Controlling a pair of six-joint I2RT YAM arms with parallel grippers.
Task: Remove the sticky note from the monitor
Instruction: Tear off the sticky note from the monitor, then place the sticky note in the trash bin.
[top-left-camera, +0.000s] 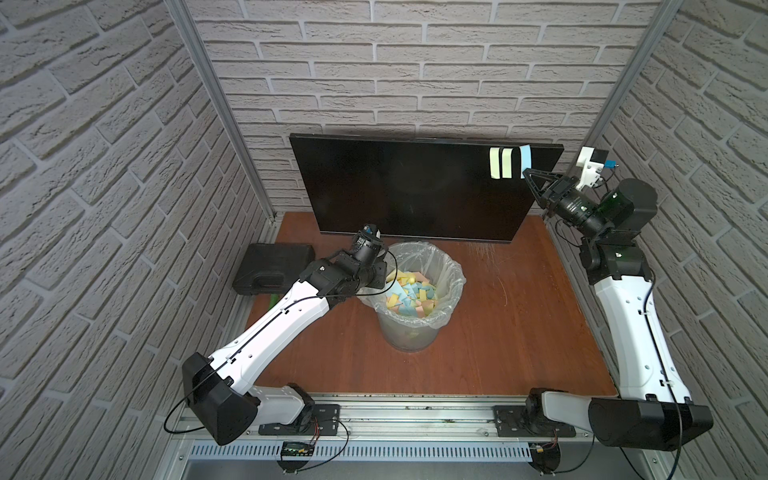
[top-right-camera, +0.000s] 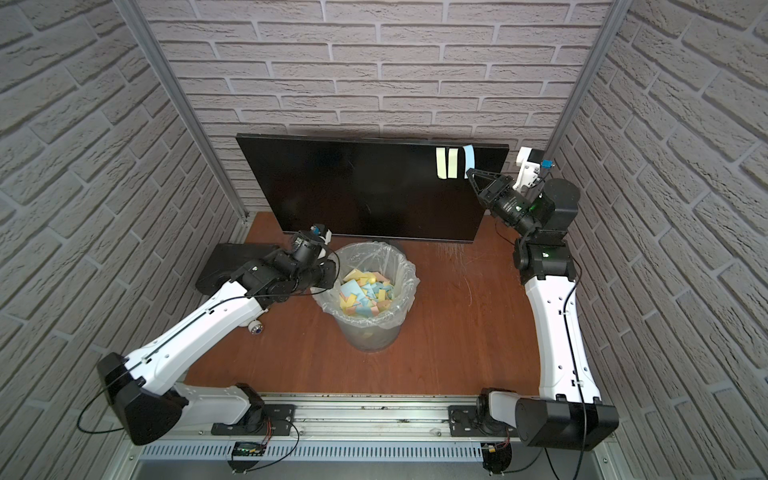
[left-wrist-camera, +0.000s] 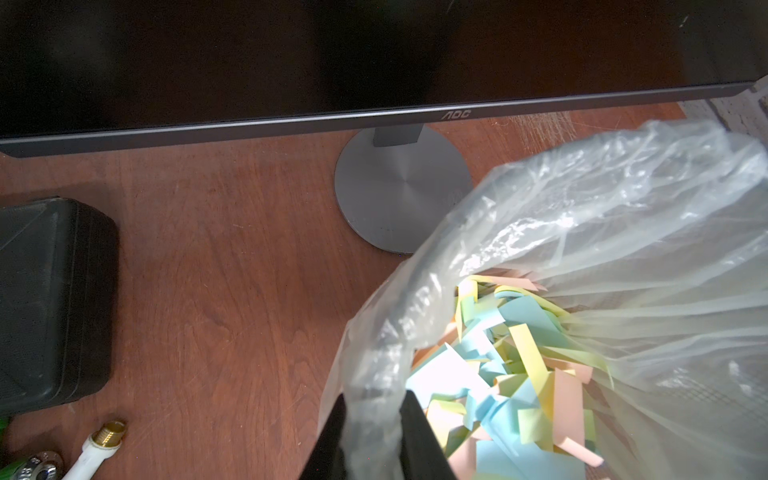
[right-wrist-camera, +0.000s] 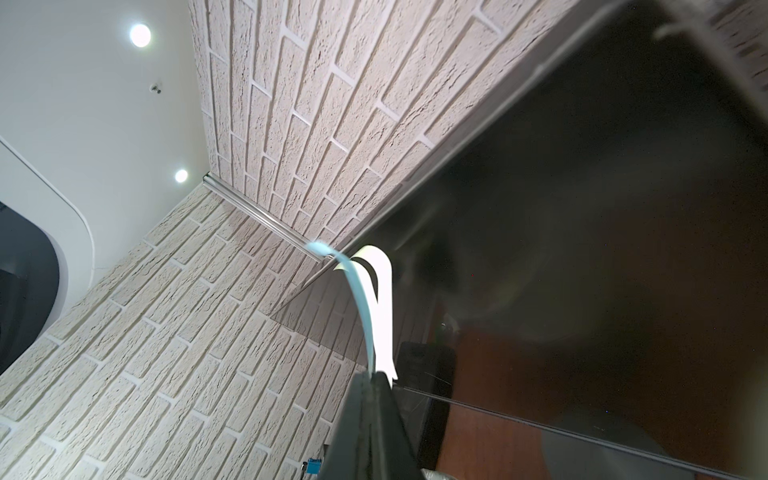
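- The light blue paper sticky note (top-left-camera: 526, 160) is stuck by its upper edge near the top corner of the wide black glossy monitor (top-left-camera: 395, 187) on the right arm's side. It sits just beside two pale yellow paper notes (top-left-camera: 500, 163).
- The right tool (right-wrist-camera: 376, 376) is pinched narrow on the blue note's free lower end. In the right wrist view the paper is bowed from the tips up to the screen's top edge.
- The step in hand is judged to be the peel. The note is best drawn steadily away from the glass, so that the adhesive strip is released gradually and nothing is torn.
- Neither pale note is caught along with the blue one.
- The left tool (left-wrist-camera: 374, 401) is clamped on the plastic-lined rim of the translucent round bin (top-left-camera: 455, 270), which stands on the brown wooden tabletop (top-left-camera: 519, 311).
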